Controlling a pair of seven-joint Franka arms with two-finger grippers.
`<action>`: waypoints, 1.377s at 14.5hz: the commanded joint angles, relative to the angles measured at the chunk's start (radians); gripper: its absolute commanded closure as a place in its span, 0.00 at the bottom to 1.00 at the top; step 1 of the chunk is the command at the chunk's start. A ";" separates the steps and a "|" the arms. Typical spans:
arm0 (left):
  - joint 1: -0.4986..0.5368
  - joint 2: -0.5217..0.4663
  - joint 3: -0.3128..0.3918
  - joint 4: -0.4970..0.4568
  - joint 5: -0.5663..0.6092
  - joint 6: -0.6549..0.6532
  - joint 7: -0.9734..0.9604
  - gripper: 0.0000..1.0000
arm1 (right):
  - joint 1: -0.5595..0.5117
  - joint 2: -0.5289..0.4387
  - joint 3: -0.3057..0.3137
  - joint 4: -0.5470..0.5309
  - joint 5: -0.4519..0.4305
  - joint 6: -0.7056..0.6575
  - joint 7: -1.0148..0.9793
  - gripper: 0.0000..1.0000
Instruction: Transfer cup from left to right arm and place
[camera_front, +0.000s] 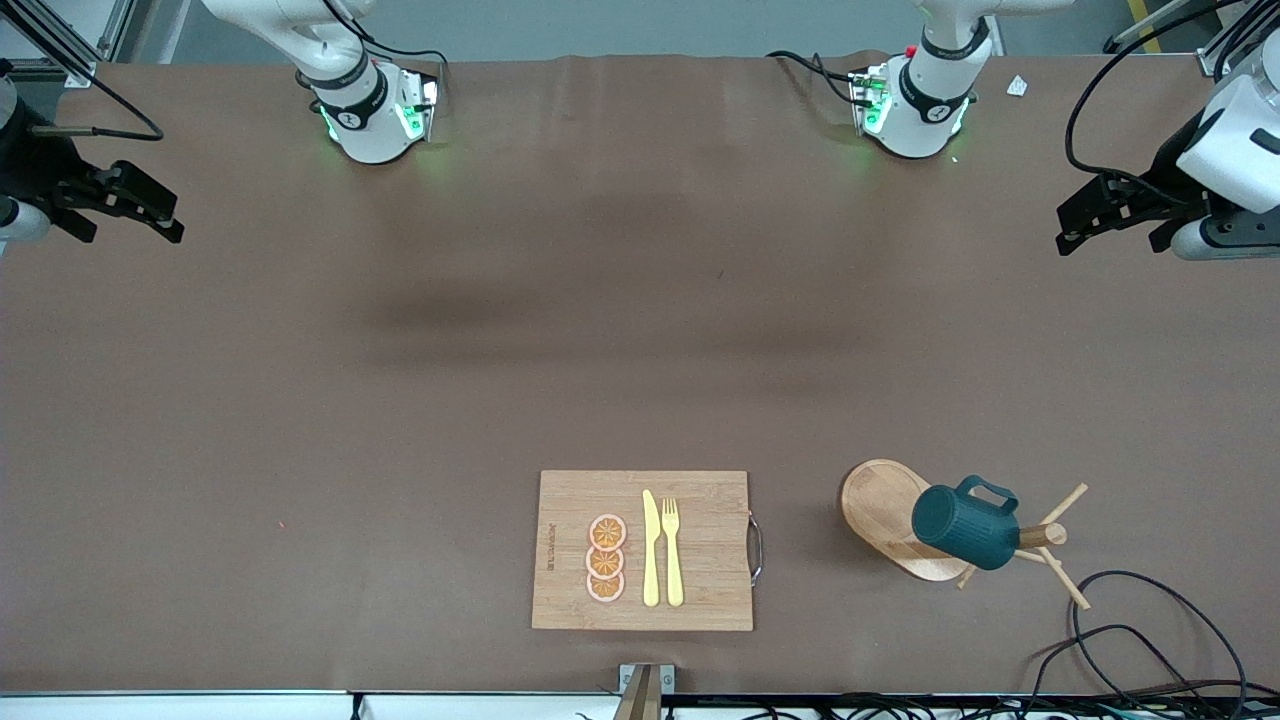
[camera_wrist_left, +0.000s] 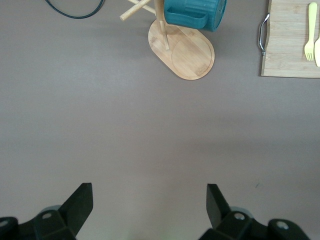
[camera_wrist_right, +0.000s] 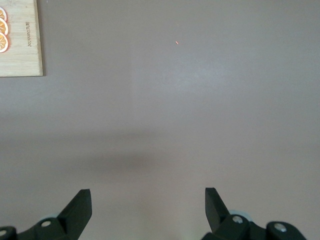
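The dark teal ribbed cup (camera_front: 966, 524) hangs on its side on a peg of the wooden peg rack (camera_front: 1040, 538), whose oval base (camera_front: 880, 510) lies near the front camera at the left arm's end. The cup also shows in the left wrist view (camera_wrist_left: 195, 12). My left gripper (camera_front: 1078, 228) is open and empty, up in the air at the left arm's end of the table; it also shows in the left wrist view (camera_wrist_left: 150, 197). My right gripper (camera_front: 165, 217) is open and empty, up in the air at the right arm's end; it also shows in the right wrist view (camera_wrist_right: 148, 200).
A wooden cutting board (camera_front: 643, 549) with a metal handle lies near the front edge, beside the rack. On it are three orange slices (camera_front: 606, 558), a yellow knife (camera_front: 651, 548) and a yellow fork (camera_front: 672, 550). Black cables (camera_front: 1150, 640) coil near the rack.
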 joint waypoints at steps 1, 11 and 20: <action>0.005 0.004 0.001 0.019 -0.003 -0.013 0.016 0.00 | -0.004 -0.010 0.003 -0.003 0.015 -0.011 0.001 0.00; 0.152 0.212 0.024 0.093 -0.270 0.203 -0.125 0.00 | -0.004 -0.009 0.003 -0.003 0.015 -0.010 0.000 0.00; 0.132 0.438 0.018 0.123 -0.399 0.470 -0.595 0.00 | -0.003 -0.009 0.003 -0.003 0.015 -0.011 0.001 0.00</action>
